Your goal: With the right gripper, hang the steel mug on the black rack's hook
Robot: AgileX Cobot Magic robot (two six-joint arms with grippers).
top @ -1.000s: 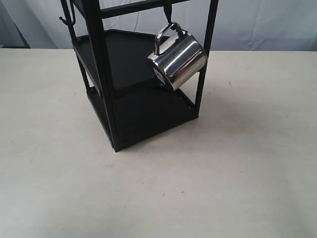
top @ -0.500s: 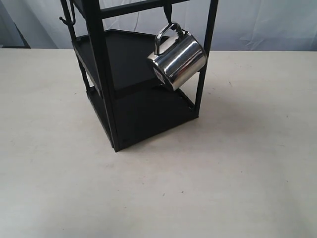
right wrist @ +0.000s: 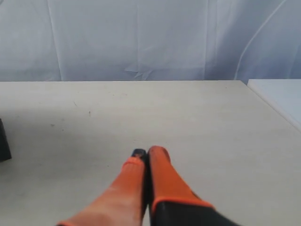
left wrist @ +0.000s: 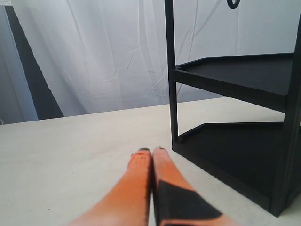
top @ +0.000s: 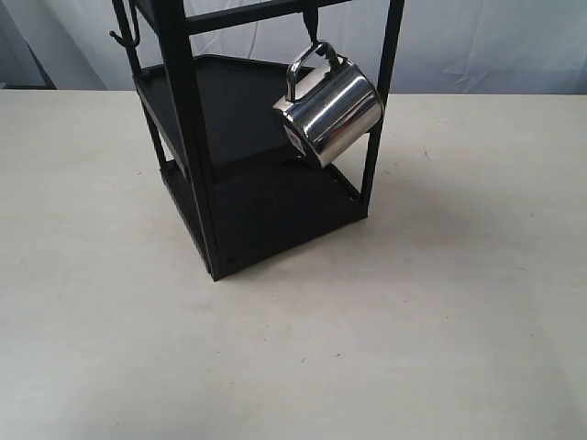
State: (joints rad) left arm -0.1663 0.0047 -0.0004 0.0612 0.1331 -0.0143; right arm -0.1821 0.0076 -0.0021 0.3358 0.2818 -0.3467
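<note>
The steel mug [top: 328,110] hangs tilted by its looped handle from the hook [top: 313,27] on the black rack [top: 197,165] in the exterior view. No gripper touches it, and neither arm appears in that view. In the left wrist view my left gripper [left wrist: 151,151] is shut and empty, well above the table beside the rack [left wrist: 235,150]. My right gripper [right wrist: 149,151] is likewise shut with nothing between its orange fingers, over bare table away from the rack.
A second hook [top: 128,32] sticks out at the rack's upper left post. White curtain [top: 486,46] closes off the back. In the right wrist view a white surface [right wrist: 282,96] lies past the table's edge, and a sliver of the rack [right wrist: 3,141] shows.
</note>
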